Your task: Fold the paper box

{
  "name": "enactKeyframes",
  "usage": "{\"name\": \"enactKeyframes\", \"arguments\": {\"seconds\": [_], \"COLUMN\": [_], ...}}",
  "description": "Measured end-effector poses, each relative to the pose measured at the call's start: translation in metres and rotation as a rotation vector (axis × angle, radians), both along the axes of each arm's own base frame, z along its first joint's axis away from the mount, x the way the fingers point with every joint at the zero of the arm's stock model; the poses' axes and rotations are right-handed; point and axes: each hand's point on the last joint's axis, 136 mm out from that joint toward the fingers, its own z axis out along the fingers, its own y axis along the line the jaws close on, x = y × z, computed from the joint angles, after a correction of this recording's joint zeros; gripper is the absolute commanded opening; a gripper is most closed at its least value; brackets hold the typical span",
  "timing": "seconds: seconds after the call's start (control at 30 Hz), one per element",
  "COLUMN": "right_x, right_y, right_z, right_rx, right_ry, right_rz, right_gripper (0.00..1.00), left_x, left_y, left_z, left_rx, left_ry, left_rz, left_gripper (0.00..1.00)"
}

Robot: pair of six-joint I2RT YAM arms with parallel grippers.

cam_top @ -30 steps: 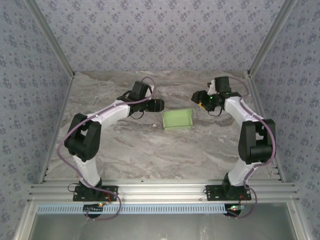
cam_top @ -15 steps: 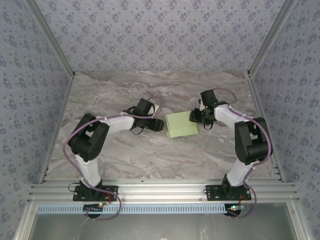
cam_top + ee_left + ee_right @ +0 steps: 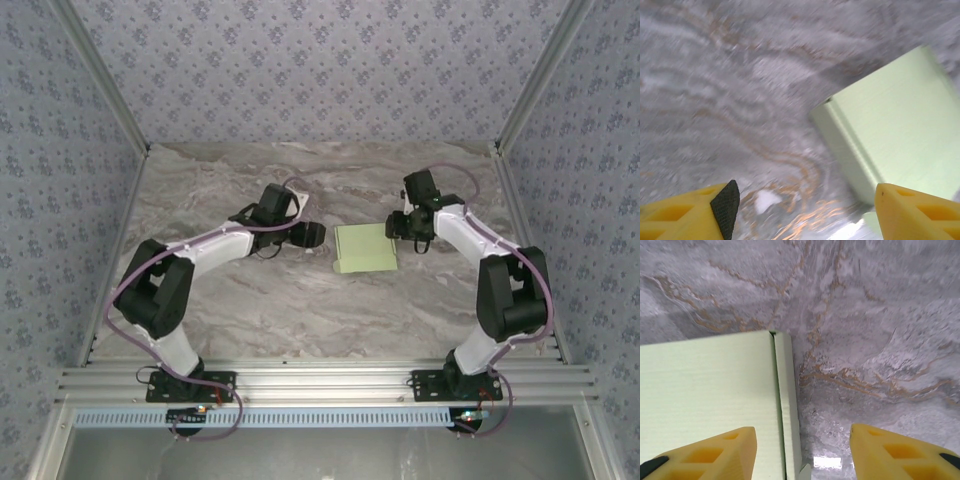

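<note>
A grey-veined marble counter [image 3: 300,300] lay between blue patterned walls [image 3: 300,60]. The left jaws stood wide apart and empty, just left of the pale light-green card paper box [image 3: 365,248], which lay closed and flat mid-counter. The right jaws, also wide and empty, hung at its right edge, one yellow finger [image 3: 705,450] over its top.

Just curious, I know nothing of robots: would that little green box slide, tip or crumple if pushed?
The box looks like thin card, so it is probably very light. It sits low and flat on the smooth table, so a push would likely slide it, not tip it. Its thin walls would probably buckle under a hard squeeze.
</note>
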Motion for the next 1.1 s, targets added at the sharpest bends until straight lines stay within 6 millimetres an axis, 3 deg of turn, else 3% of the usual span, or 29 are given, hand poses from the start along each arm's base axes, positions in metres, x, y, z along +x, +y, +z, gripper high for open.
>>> {"name": "enactKeyframes", "arguments": {"seconds": [0.17, 0.4, 0.8, 1.1], "right_x": [0.003, -0.009, -0.007, -0.011], "right_y": [-0.006, -0.001, 0.006, 0.033], "right_z": [-0.001, -0.043, -0.042, -0.040], "right_rx": [0.060, 0.110, 0.031, -0.075], "right_ry": [0.014, 0.130, 0.094, 0.074], "right_rz": [-0.004, 0.014, 0.066, 0.178], "right_gripper": [0.44, 0.42, 0.43, 0.41], "left_x": [0.008, 0.004, 0.007, -0.010], "left_y": [-0.026, -0.037, -0.039, -0.013], "left_z": [0.000, -0.060, -0.054, -0.039], "left_rx": [-0.059, -0.006, 0.117, 0.118], "left_ry": [0.024, 0.132, 0.019, 0.057], "left_rz": [-0.021, -0.022, -0.012, 0.017], "left_gripper": [0.72, 0.68, 0.67, 0.69]}}
